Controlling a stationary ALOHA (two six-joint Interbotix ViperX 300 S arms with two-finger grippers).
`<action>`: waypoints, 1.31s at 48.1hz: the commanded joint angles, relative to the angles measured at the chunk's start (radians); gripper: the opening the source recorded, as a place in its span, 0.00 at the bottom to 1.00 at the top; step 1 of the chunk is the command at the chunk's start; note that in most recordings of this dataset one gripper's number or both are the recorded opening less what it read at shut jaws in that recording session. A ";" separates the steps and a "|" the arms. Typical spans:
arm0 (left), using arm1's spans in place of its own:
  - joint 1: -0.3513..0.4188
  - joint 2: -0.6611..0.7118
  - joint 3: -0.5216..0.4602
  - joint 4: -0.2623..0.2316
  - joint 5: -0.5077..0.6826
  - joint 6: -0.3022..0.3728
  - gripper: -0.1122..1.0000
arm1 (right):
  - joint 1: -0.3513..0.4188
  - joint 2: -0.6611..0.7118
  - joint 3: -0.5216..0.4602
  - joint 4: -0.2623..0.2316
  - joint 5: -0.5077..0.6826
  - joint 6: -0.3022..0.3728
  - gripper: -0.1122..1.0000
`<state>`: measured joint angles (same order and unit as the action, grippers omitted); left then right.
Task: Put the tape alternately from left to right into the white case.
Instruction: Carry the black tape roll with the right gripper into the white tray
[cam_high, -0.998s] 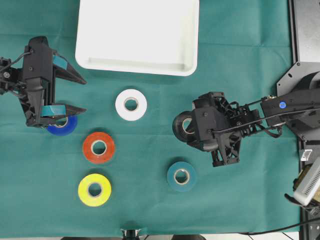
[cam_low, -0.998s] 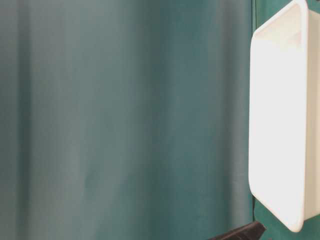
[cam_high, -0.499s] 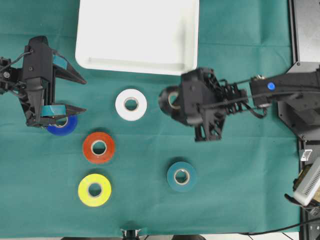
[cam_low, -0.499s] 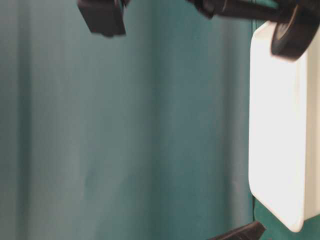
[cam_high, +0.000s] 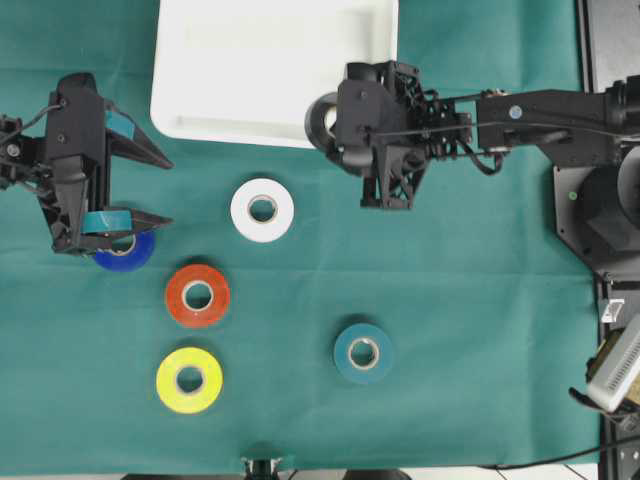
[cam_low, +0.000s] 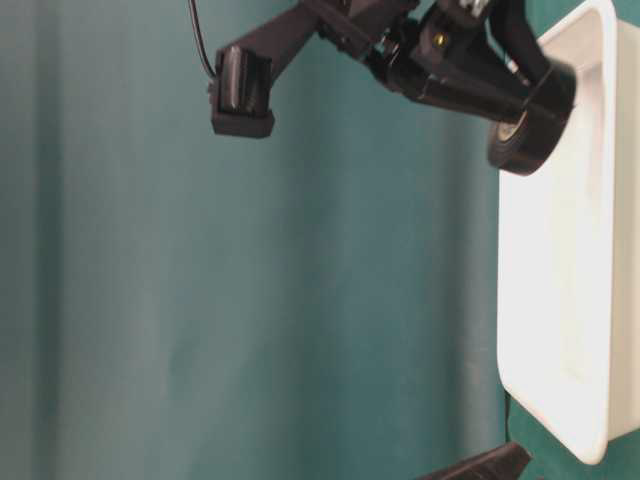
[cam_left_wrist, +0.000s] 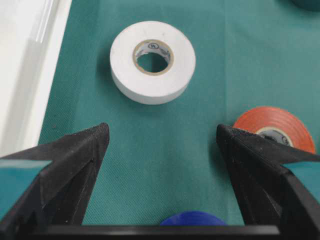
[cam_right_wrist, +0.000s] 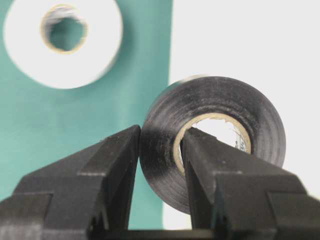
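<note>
i have the right gripper (cam_right_wrist: 159, 165) clamped on the black roll (cam_right_wrist: 220, 135), one finger through the pale core and the other outside, pinching one wall of the ring. the roll hangs on edge from the fingertips, right at the near rim of the white case (cam_high: 200, 125), partly over the case floor and partly over the green cloth (cam_high: 480, 320). i judge these rolls light and stiff, with a smooth vinyl face that could slip if taken by the outer round; a pinch through the hole across the wall is the surest hold, and it lets the roll drop flat once i let go

the left gripper (cam_high: 150, 188) stands wide apart with nothing between its fingers, hovering just over the blue roll (cam_high: 122, 252), which peeks out at the bottom edge of its wrist view. ahead of it lie the white roll (cam_high: 262, 209) and, to its right, the red roll (cam_high: 197, 295). the yellow roll (cam_high: 189, 379) sits beyond the red, and the teal roll (cam_high: 363, 352) lies well apart from both grippers

a second ago the right gripper held the black roll low over the cloth near the teal one; since then it has swung up to the case edge. the left gripper has not moved, and the five rolls on the cloth lie as they did
</note>
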<state>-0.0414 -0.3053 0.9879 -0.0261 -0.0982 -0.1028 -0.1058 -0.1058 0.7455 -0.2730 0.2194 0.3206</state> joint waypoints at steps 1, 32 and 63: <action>-0.003 -0.008 -0.014 -0.002 -0.005 0.002 0.96 | -0.032 -0.006 -0.031 -0.023 -0.003 -0.002 0.11; -0.003 -0.008 -0.014 -0.002 -0.005 0.002 0.96 | -0.097 0.028 -0.034 -0.048 -0.003 -0.002 0.11; -0.003 -0.008 -0.014 -0.002 -0.003 0.002 0.96 | -0.097 0.028 -0.025 -0.049 -0.002 0.000 0.56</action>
<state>-0.0414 -0.3053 0.9879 -0.0261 -0.0982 -0.1028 -0.2025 -0.0660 0.7332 -0.3191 0.2209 0.3191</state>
